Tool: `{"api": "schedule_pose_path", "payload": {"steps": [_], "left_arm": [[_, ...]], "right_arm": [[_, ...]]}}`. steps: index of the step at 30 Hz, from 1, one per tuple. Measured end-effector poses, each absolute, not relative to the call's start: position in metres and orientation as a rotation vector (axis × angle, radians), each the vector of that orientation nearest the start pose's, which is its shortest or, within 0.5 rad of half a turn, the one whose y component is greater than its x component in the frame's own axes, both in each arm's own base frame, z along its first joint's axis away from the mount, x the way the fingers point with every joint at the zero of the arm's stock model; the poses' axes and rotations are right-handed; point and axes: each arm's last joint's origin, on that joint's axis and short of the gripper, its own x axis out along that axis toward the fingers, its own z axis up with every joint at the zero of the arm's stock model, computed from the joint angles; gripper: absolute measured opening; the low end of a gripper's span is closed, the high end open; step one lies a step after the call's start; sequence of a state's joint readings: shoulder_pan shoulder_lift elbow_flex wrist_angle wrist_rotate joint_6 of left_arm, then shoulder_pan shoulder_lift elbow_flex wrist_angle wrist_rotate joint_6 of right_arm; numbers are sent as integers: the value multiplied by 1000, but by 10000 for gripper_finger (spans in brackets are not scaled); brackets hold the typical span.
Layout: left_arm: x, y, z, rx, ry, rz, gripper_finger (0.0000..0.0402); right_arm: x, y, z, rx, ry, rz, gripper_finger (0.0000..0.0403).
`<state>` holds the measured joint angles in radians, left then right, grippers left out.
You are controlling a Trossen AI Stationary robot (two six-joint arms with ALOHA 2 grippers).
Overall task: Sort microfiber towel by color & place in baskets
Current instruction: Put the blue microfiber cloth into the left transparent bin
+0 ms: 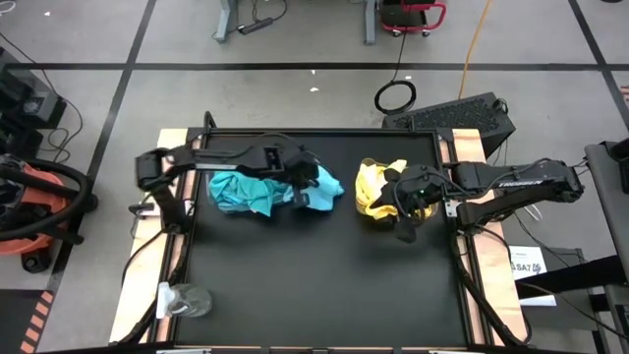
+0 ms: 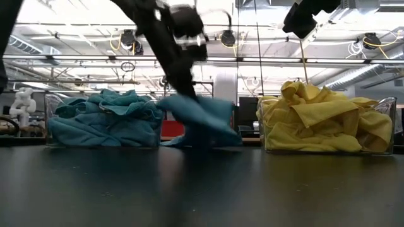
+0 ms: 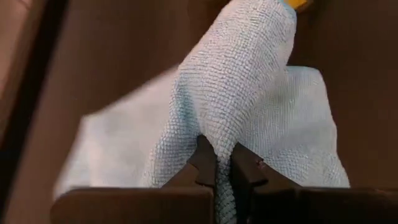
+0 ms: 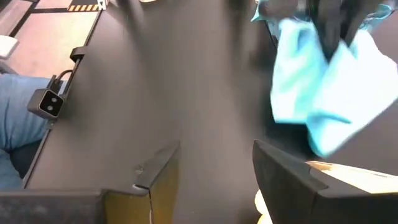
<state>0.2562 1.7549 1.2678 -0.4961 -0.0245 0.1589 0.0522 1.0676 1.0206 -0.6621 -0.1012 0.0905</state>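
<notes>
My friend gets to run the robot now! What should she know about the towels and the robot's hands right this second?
Left end effector: shut on a teal towel, held between the two baskets.
Right end effector: open, holding nothing, above the yellow basket.
Teal basket: heaped with teal towels.
Yellow basket: heaped with yellow towels.
Done: nearly all towels are sorted by colour.
Left: drop the held teal towel into the teal basket. No other loose towels show on the table.
</notes>
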Motion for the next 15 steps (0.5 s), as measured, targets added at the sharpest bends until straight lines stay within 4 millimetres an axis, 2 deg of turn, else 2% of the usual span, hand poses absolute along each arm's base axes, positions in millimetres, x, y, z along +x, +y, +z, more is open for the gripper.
{"api": "schedule_pose_path", "payload": {"steps": [5,8,12,15], "left_arm": [[327,74,280,79,864,177,12],[310,64,308,87,784,153,12],[292,56,334,63,687,127,12],[284,55,342,46,660,136,11]], "right_arm": [[213,15,321,98,710,121,192],[213,15,321,94,708,121,192],[214,15,321,90,706,122,192],[214,15,322,87,691,125,192]]}}
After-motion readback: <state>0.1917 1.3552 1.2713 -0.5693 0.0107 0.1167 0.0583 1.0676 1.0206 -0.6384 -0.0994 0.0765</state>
